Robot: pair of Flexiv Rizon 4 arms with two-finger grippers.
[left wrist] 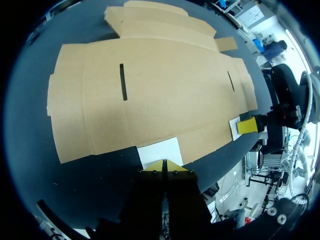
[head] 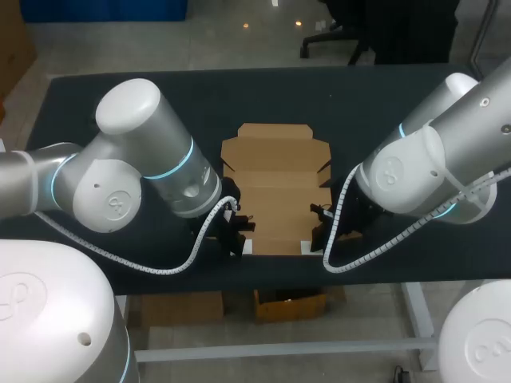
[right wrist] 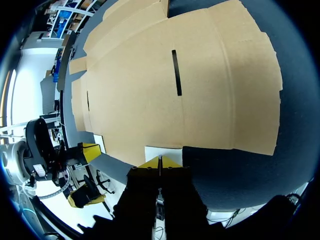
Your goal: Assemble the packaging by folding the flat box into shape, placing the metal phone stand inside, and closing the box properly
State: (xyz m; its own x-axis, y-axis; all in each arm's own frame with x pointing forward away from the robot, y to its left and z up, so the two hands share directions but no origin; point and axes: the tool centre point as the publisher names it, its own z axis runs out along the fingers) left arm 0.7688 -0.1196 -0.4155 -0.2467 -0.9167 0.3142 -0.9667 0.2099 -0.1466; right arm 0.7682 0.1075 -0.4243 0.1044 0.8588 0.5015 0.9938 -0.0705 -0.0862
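Observation:
The flat brown cardboard box lies unfolded on the dark table, with two narrow slots cut in its panel. A white patch marks each of its near corners. My left gripper is shut, its yellow tips together at the edge of the near left patch. On the opposite side my right gripper is shut the same way at the near right patch. Each wrist view shows the other arm's yellow tip across the box. Seen from the head camera, both grippers flank the box's near edge. No phone stand shows.
The table's front edge runs just in front of both grippers. Bare dark tabletop stretches to the left, right and far side of the box. My arms' bulky elbows hang over the table on either side.

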